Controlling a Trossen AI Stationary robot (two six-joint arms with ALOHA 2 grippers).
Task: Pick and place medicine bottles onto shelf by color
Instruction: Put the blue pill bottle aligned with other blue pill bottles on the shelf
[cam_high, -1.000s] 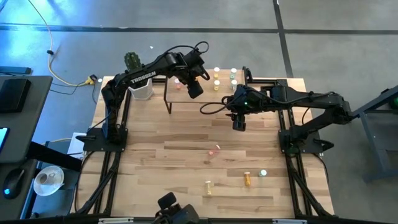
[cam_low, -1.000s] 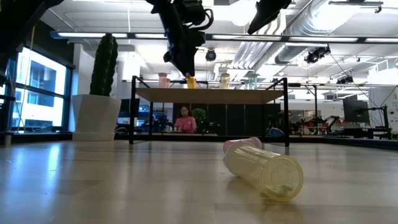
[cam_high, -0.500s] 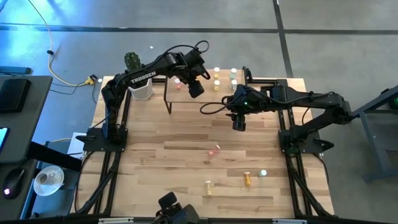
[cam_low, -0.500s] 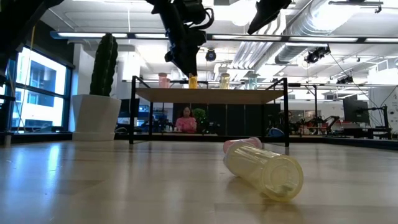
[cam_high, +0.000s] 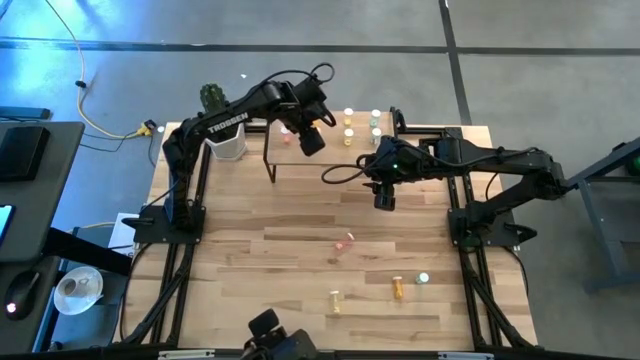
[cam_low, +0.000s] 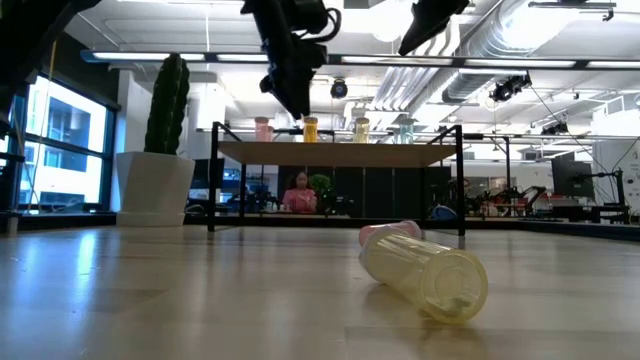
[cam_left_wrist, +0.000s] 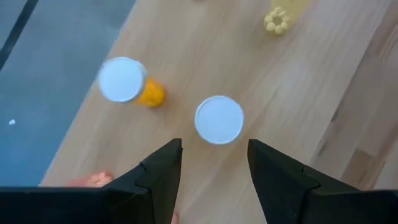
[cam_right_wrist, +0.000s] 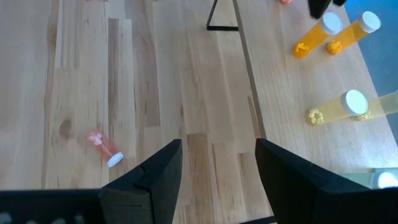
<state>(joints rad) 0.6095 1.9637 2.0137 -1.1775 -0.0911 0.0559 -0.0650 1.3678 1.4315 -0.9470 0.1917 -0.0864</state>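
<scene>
Left wrist view: the left gripper (cam_left_wrist: 211, 171), fingers spread and empty, is held above an orange bottle (cam_left_wrist: 218, 119) standing on the shelf (cam_left_wrist: 311, 68). Placement is judged complete; a lying bottle (cam_high: 348, 240) in front of the shelf must be fetched next.

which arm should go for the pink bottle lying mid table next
Right. The right tool hangs open over bare table just short of the pink bottle, which its wrist view shows lying on its side. The left tool is open above the shelf, over an upright orange bottle.

Legible text: "TROSSEN", white caps, on left arm (cam_high: 228, 122) upper link, high view only. No other text, nos. or labels readable on bottles, shelf etc.
</scene>
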